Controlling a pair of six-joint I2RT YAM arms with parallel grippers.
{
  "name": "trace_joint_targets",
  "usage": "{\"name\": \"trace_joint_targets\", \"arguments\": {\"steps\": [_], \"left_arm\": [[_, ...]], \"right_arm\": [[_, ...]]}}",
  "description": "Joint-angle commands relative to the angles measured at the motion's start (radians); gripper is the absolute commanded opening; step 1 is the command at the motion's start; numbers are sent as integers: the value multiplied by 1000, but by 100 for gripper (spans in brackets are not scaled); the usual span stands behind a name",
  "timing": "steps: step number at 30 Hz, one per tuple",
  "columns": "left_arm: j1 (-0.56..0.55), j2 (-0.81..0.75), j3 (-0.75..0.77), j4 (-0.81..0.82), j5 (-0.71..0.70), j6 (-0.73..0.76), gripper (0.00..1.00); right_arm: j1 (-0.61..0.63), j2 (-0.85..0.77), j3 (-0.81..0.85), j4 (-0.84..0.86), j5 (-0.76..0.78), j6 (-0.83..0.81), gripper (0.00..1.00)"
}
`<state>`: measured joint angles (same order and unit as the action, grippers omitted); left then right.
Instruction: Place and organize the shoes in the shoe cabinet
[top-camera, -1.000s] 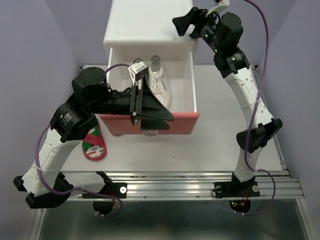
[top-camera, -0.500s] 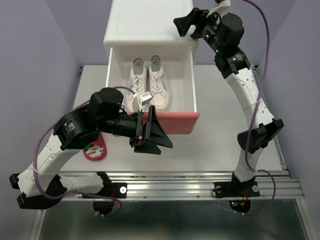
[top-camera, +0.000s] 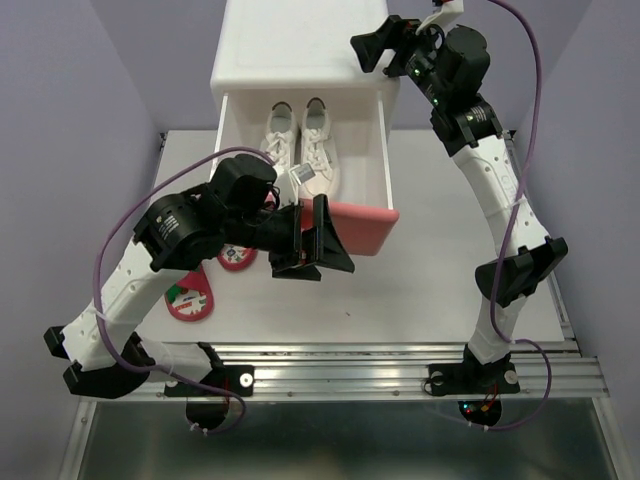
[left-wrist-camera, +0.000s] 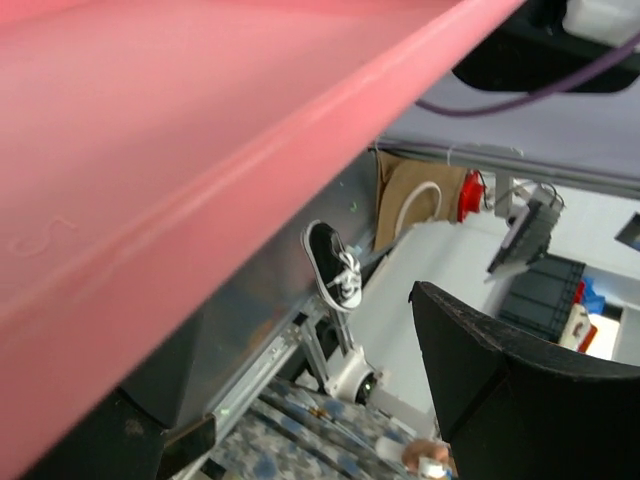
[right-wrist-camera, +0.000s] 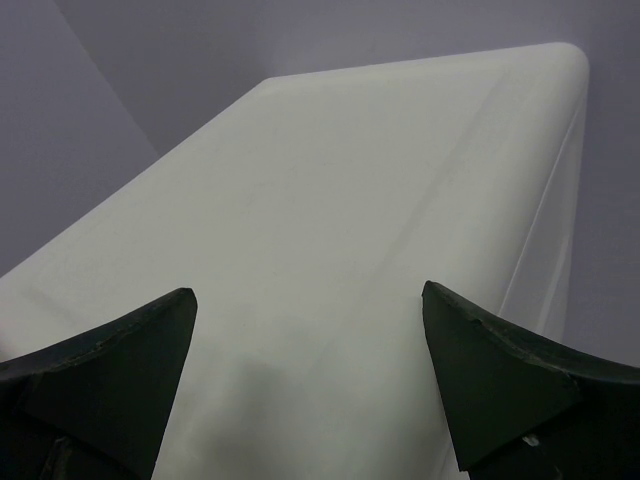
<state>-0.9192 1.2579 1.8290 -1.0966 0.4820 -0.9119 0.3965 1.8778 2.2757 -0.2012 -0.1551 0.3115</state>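
The left gripper, wide and empty, has been drawn back to the drawer front. The white sneakers are left inside, while the red sandals are yet to be stored, near the table's left edge.

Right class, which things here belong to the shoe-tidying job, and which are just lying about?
Job: white sneakers in the open drawer; two red sandals on the table; shoe cabinet.
Lying about: black sneaker and dark crate in the room beyond, seen only by the left wrist camera.
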Motion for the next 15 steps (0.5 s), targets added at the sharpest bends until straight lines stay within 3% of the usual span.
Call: {"name": "trace_joint_targets", "arguments": {"steps": [1, 7, 15], "left_arm": [[107, 52, 21, 144, -89, 162, 95], [291, 107, 29, 191, -65, 307, 95], [368, 314, 173, 354, -62, 393, 95]], "right_arm": [[5, 31, -53, -274, -18, 26, 100], [5, 23, -53, -288, 5, 14, 100], [5, 95, 66, -288, 26, 35, 100]]}}
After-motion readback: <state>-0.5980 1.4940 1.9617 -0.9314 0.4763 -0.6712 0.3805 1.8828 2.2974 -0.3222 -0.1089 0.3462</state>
